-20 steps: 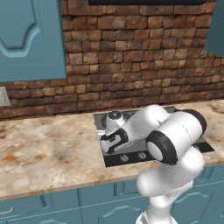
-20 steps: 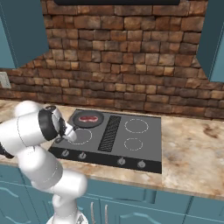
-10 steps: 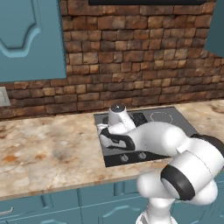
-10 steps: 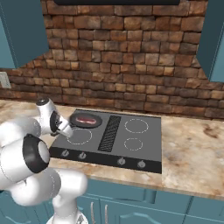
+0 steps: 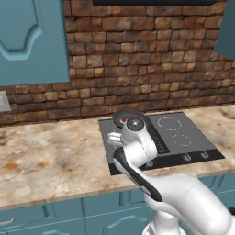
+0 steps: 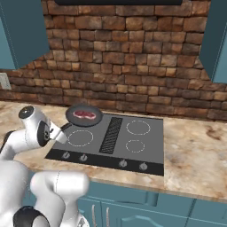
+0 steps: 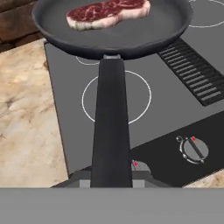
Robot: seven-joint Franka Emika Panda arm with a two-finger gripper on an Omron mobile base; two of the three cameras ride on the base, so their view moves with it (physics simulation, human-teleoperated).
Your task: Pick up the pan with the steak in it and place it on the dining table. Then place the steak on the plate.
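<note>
The dark pan (image 7: 114, 36) hangs a little above the cooktop's left rear ring, with the red marbled steak (image 7: 107, 12) lying in it. Its long black handle (image 7: 111, 131) runs straight down into my gripper (image 7: 111, 178), which is shut on the handle's end. From the right base view the pan (image 6: 84, 116) with the steak (image 6: 84, 114) sits level, and my gripper (image 6: 62, 131) holds the handle at its left. In the left base view my hand covers most of the pan (image 5: 124, 114). The dining table and the plate are out of view.
The dark grey cooktop (image 6: 133, 144) has several rings, a centre vent and front knobs (image 7: 194, 148). Speckled stone counter (image 5: 50, 156) spreads on both sides. A brick wall (image 6: 124, 62) stands close behind, with teal cabinets (image 5: 27, 41) above.
The arm's elbow and forearm have swung down and toward the cameras. The hand keeps its grip on the handle, and the pan has risen slightly over the same ring.
</note>
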